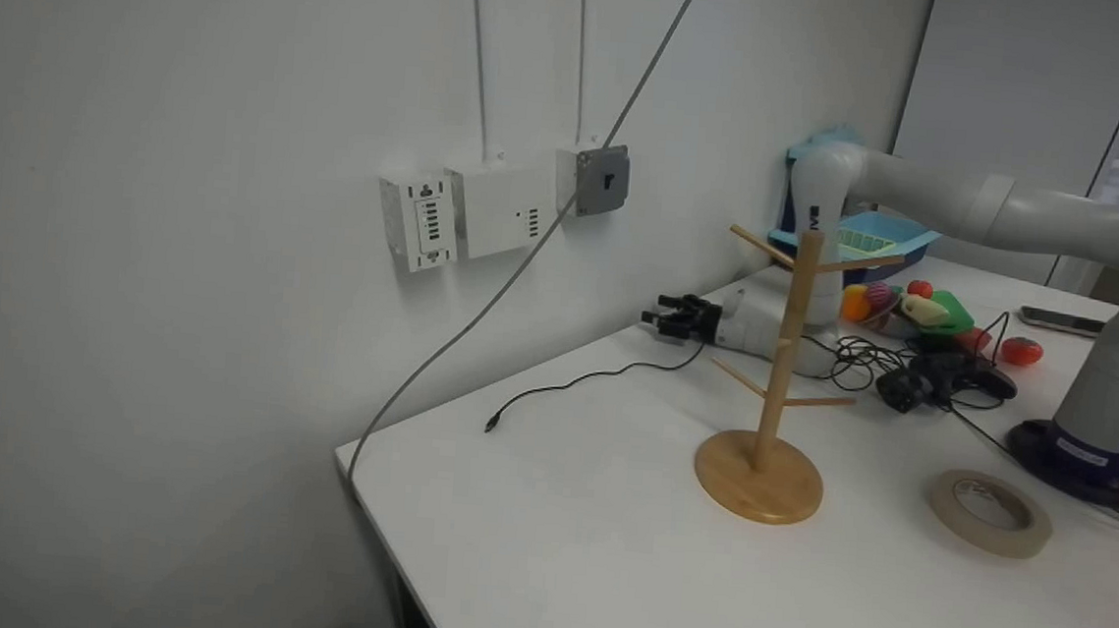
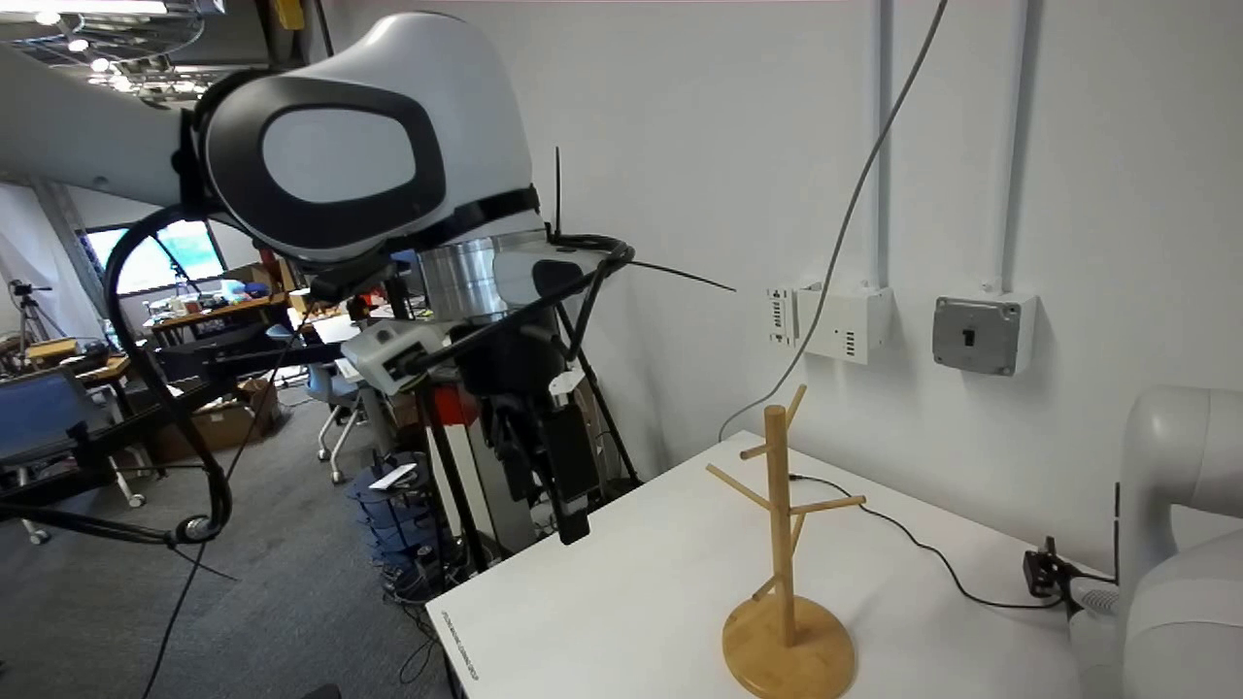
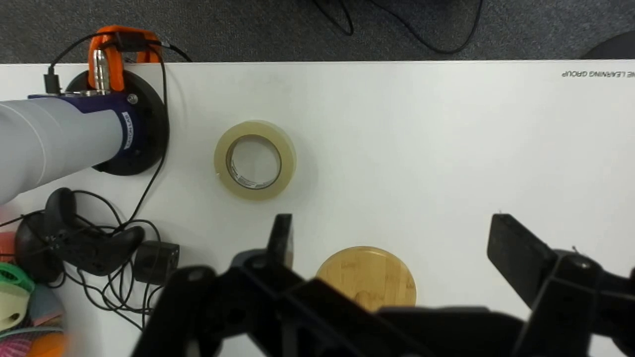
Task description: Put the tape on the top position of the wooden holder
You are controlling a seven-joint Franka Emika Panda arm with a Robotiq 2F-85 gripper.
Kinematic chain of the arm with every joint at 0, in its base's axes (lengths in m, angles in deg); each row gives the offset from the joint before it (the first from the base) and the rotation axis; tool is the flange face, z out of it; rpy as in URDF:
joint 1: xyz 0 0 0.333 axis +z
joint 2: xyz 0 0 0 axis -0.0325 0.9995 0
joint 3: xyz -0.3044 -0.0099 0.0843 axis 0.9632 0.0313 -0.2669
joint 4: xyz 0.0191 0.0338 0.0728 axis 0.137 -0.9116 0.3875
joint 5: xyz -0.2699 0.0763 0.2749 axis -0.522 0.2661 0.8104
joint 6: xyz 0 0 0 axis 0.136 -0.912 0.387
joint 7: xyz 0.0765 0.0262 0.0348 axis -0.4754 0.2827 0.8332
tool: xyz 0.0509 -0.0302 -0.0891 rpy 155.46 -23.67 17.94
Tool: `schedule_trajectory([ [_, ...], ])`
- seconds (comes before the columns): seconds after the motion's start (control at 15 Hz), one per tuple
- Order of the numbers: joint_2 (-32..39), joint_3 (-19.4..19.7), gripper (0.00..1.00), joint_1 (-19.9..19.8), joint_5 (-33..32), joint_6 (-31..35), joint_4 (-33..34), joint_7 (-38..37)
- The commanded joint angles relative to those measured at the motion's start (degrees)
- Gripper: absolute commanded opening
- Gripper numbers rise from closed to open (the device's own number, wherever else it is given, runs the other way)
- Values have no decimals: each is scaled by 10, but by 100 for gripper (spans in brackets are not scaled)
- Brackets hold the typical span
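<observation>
The tape point(image 1: 985, 539), a flat beige ring, lies flat on the white table. It also shows in the wrist view point(image 3: 287, 162), up and left of the jaws. The light wooden holder point(image 1: 780, 379) stands upright near the tape, its pegs bare. It also shows in an exterior view point(image 2: 780, 524); in the wrist view its round base point(image 3: 367, 272) is partly hidden behind the gripper. My gripper point(image 3: 392, 218) is open and empty, well above the table. In an exterior view the gripper point(image 2: 558, 485) hangs pointing down, left of the holder. The tape is out of sight there.
A second white arm point(image 1: 1087, 371) is based beside the tape and reaches to the wall; its black gripper point(image 1: 682, 318) rests by the wall. A controller with tangled cables point(image 3: 94, 248), toy food point(image 1: 915, 304), a blue basket point(image 1: 885, 233) and a phone point(image 1: 1061, 322) surround it.
</observation>
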Motion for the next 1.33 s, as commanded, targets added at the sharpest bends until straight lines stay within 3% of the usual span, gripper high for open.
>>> schedule_trajectory([
  [0.0, 7, -2, 100, -2, -2, 7, 1, -2],
  [0.33, 38, 4, 100, -8, -7, 33, -13, -6],
  [0.8, 93, 0, 100, -26, -51, 126, -46, -49],
  [1.27, 208, 16, 100, -35, -56, 176, -6, -34],
])
